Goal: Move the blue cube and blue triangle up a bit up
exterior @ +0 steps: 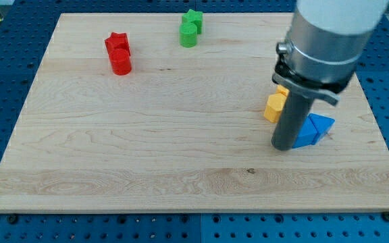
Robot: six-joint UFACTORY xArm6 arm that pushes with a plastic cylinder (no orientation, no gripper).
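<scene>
Blue triangle [321,124] and blue cube [306,136] lie touching near the table's right edge. My tip [283,146] rests against their lower-left side, positioned to push them toward the top edge. No fingers fitted.

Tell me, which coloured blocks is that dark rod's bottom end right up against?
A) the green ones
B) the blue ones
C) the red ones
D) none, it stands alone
B: my tip sits at the view's left edge of the blue blocks, far from the red blocks and green blocks.
</scene>
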